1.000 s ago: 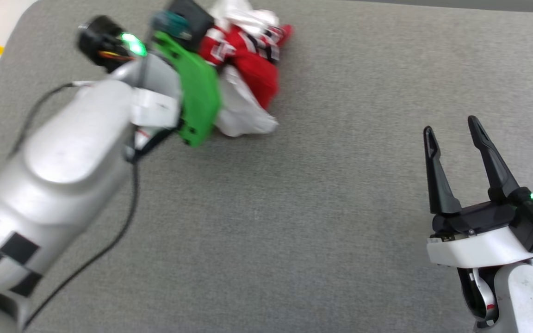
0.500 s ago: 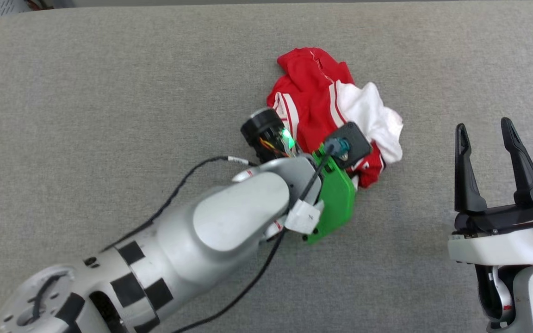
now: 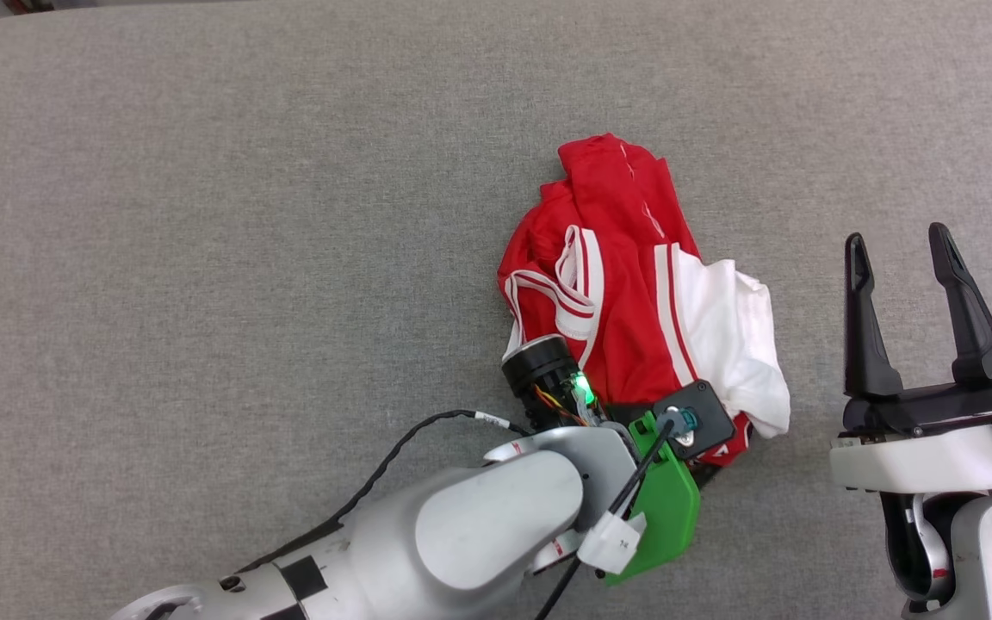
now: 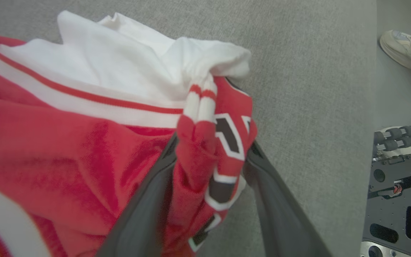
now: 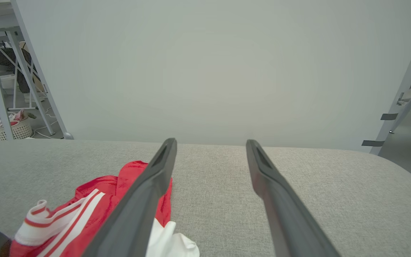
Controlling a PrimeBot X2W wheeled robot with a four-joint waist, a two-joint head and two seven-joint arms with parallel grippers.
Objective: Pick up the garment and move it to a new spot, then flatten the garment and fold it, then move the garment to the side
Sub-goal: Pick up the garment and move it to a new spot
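Where it lies crumpled on the grey woven tabletop, the garment is soft red jersey with a white sleeve and ribbed striped trim. The left wrist view adds black, white-edged lettering, with the left gripper parted around a bunched fold; I cannot tell if it pinches. The right gripper stands wide and empty beside it

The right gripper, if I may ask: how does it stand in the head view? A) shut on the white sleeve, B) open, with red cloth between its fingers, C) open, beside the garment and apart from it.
C: the right gripper has its fingers spread over bare grey surface, and the garment lies to its left, untouched by it.
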